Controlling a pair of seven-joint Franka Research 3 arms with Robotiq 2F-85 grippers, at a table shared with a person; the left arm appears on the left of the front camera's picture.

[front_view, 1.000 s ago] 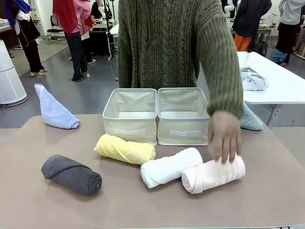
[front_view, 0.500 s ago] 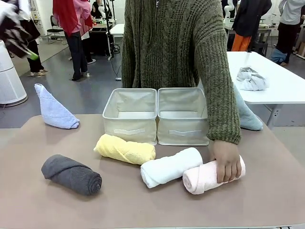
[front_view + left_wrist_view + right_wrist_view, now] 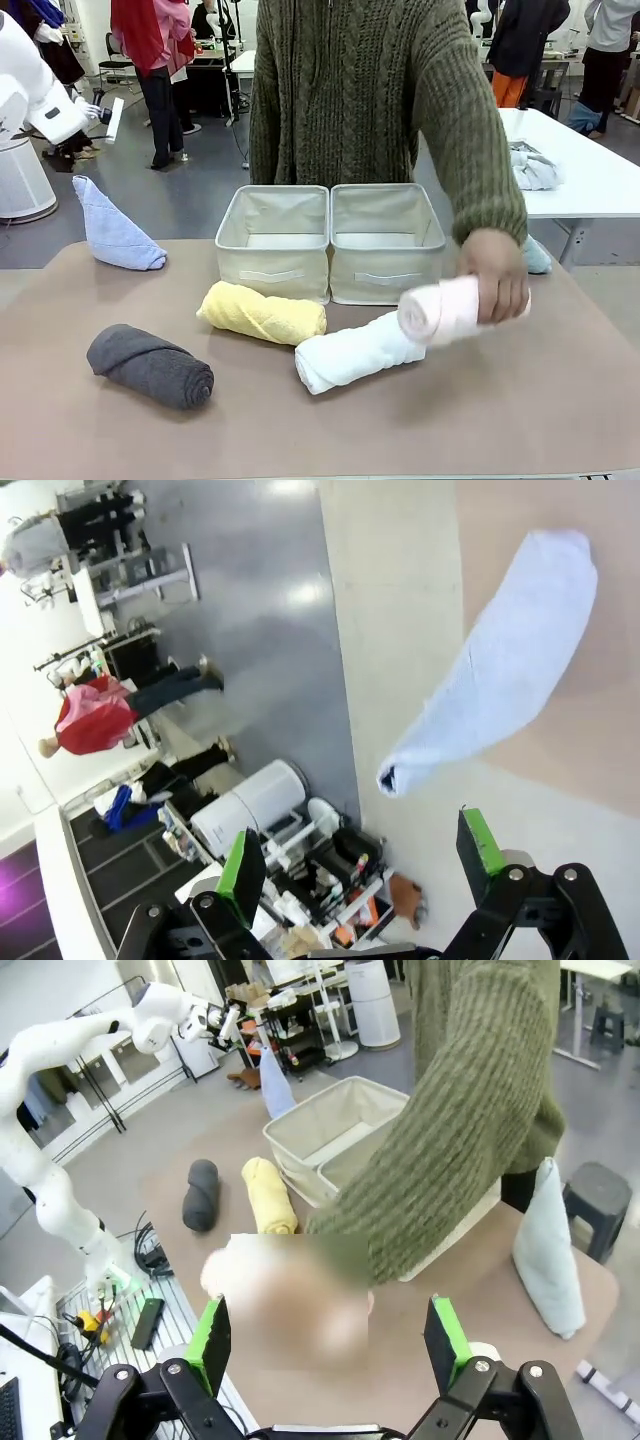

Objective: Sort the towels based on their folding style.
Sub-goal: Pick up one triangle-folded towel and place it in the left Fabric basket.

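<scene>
The person's hand (image 3: 495, 275) holds the pale pink rolled towel (image 3: 440, 310) lifted off the table, in front of the right bin (image 3: 385, 205). On the table lie the white roll (image 3: 350, 355), the yellow roll (image 3: 263, 312) and the dark grey roll (image 3: 150, 365). The light blue cone (image 3: 112, 232) stands far left. The grey-green cone (image 3: 537, 257) peeks out behind the person's arm. My left gripper (image 3: 360, 855) is open, high above the light blue cone (image 3: 510, 670). My right gripper (image 3: 328, 1332) is open with nothing in it, facing the person's sleeve (image 3: 460, 1130).
Two cream fabric bins stand side by side at the table's middle back, the left bin (image 3: 272, 205) beside the right one. My left arm (image 3: 35, 95) hangs at the upper left. A white table (image 3: 590, 190) behind carries a grey-white cloth bundle (image 3: 530, 168).
The person's hand closed on the pale pink roll and lifted it off the table toward the right bin. My left arm has swung into the front view's upper left.
</scene>
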